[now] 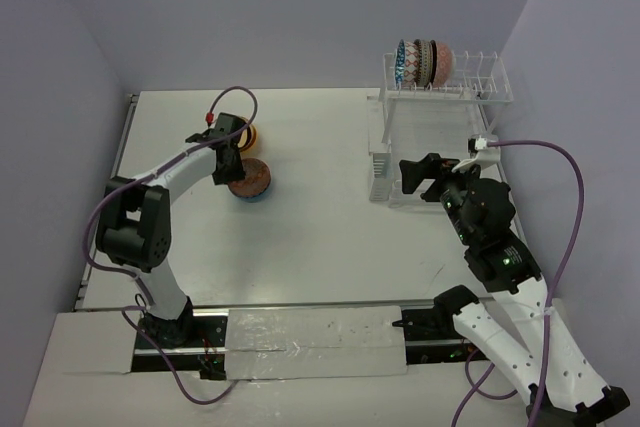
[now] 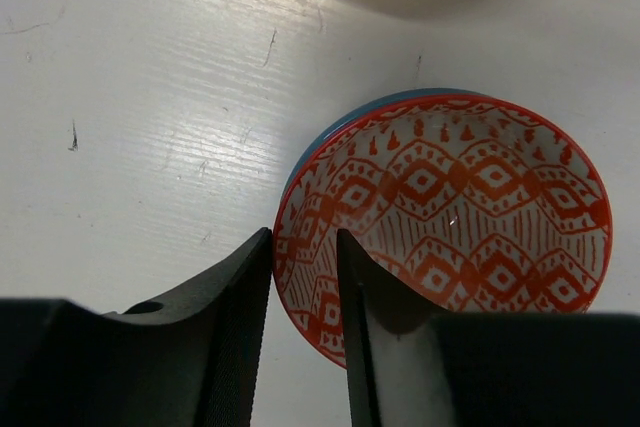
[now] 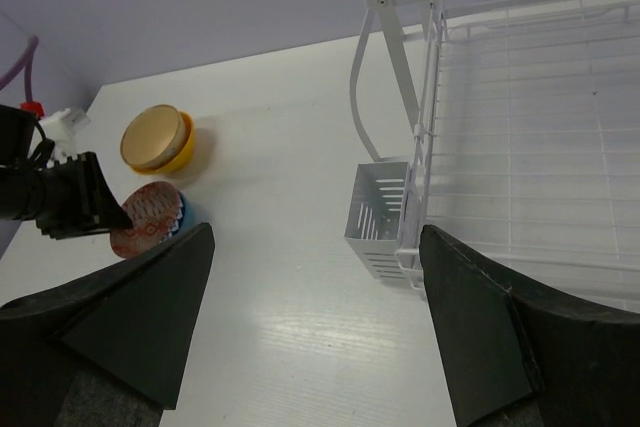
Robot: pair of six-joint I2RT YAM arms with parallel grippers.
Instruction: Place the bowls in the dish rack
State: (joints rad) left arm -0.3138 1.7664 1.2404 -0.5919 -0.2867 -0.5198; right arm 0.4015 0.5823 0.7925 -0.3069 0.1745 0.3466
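Note:
A red-and-white patterned bowl (image 2: pixel 470 217) sits tilted on a blue bowl (image 2: pixel 400 97) on the left of the table (image 1: pixel 320 227). My left gripper (image 2: pixel 303 247) is closing on the red bowl's near rim, one finger inside and one outside; the top view shows the gripper (image 1: pixel 232 162) over the bowl (image 1: pixel 250 179). An orange-yellow bowl (image 1: pixel 252 137) with a tan inside lies just behind. The dish rack (image 1: pixel 440 87) at the back right holds several patterned bowls (image 1: pixel 425 62) upright on its top level. My right gripper (image 3: pixel 315 237) is wide open and empty, near the rack's side basket (image 3: pixel 380 212).
The rack's lower wire tray (image 3: pixel 530 167) lies behind and below my right gripper. The right wrist view also shows the left gripper (image 3: pixel 70 197), the red bowl (image 3: pixel 148 219) and the orange-yellow bowl (image 3: pixel 160 139). Purple walls close the table at the back and sides.

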